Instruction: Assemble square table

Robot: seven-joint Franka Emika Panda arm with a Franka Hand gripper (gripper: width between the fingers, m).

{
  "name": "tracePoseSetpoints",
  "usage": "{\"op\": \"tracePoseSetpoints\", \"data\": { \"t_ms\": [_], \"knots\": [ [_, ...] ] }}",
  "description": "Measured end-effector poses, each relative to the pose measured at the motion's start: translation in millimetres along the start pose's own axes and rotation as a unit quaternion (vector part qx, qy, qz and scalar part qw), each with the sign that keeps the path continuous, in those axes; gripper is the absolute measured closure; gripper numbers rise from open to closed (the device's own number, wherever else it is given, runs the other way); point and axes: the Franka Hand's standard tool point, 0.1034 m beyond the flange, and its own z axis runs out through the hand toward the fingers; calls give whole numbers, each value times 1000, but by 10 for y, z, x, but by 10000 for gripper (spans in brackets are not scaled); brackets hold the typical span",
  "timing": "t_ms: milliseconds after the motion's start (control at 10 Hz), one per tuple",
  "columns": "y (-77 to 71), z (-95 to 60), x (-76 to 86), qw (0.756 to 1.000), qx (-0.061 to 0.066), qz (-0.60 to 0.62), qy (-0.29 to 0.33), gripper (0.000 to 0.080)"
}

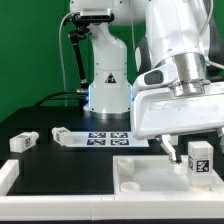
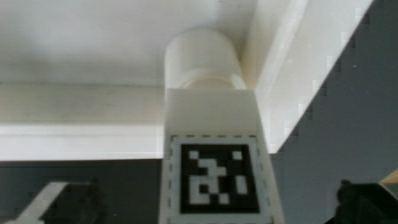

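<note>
The square table top (image 1: 150, 172) lies flat on the dark tabletop (image 1: 50, 165) at the front of the exterior view, rim up, with a round hole (image 1: 127, 164) near one corner. A short white leg (image 1: 199, 158) stands upright at its corner on the exterior view's right, its black-and-white tag facing the camera. In the wrist view the same leg (image 2: 217, 150) runs up to a rounded end seated in the inner corner of the top (image 2: 107, 110), so I judge this leg to be in place, or nearly so.

My end effector (image 1: 186, 148) hovers right over that leg with its fingers spread wide. I grip nothing: the leg stands on its own between them.

These parts look like hard, smooth plastic, light and stiff, likely slippery under the pads. A leg is best taken across its flat sides, near the middle, clear of the rounded end.

Further out, another loose leg (image 1: 23, 142) lies on the tabletop at the exterior view's left, and the marker board (image 1: 95, 137) lies behind the top, before the robot's base (image 1: 108, 95).
</note>
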Motion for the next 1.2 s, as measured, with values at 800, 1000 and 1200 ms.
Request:
{"op": "tracePoseSetpoints", "data": {
  "t_ms": [800,1000,1200],
  "knots": [
    [52,-1,181,974,9,24,-227,150],
    [52,12,117,966,10,33,-256,150],
    [46,15,122,966,6,47,-255,162]
  ]
}}
